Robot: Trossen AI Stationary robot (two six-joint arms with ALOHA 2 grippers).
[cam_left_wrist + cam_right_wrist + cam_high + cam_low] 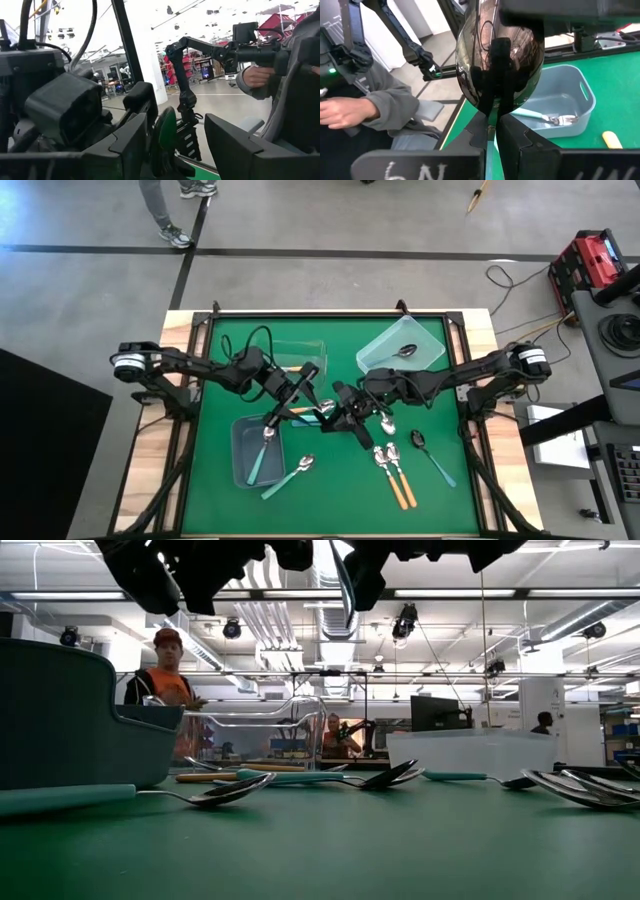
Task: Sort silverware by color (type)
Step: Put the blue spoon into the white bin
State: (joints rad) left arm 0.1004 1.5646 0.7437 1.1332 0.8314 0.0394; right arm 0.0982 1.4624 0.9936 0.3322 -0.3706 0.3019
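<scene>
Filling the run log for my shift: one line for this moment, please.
right tool: shut on spoon | left tool: open, close by spoon bowl | both above table centre

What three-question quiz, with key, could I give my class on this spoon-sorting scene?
1. True or false: two orange spoons lie side by side on the mat.
2. What does the right gripper hold? A) a spoon B) a bin C) nothing
3. Fill in: the pale bin on the right arm's side holds ___ spoon(s).
Key: 1 true; 2 A; 3 one.
</scene>
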